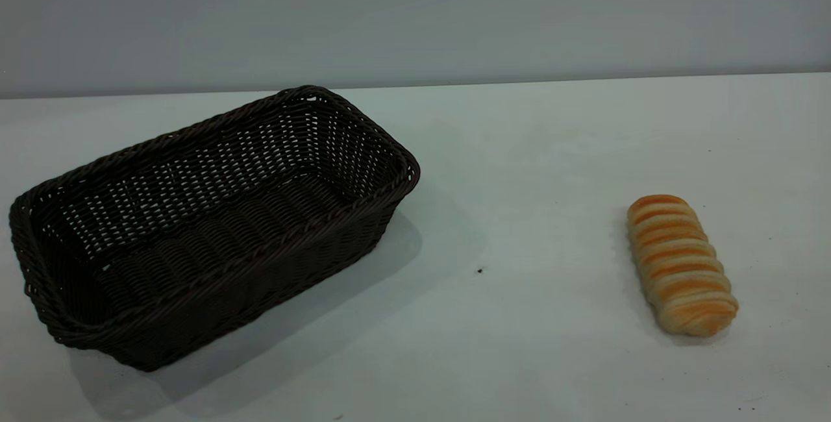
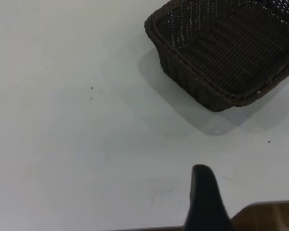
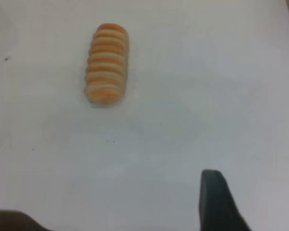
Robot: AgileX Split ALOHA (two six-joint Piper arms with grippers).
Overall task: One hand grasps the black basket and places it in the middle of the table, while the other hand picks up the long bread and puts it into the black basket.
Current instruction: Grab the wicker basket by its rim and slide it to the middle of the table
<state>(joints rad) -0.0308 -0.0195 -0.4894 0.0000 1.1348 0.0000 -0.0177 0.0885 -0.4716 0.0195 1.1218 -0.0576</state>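
Note:
The black basket (image 1: pixel 214 221) stands empty on the left part of the white table (image 1: pixel 519 169), set at a slant. It also shows in the left wrist view (image 2: pixel 226 48), well ahead of my left gripper (image 2: pixel 253 185). Only one dark finger (image 2: pixel 203 197) of that gripper shows, with nothing beside it. The long bread (image 1: pixel 680 265) lies on the table at the right. In the right wrist view the bread (image 3: pixel 107 64) lies far ahead of my right gripper (image 3: pixel 254 187), whose fingers (image 3: pixel 214 197) stand apart and empty. Neither gripper shows in the exterior view.
A grey wall (image 1: pixel 415 13) runs behind the table's far edge. A wide bare stretch of table lies between basket and bread. A brown edge (image 2: pixel 269 216) shows by the left gripper, at the table's border.

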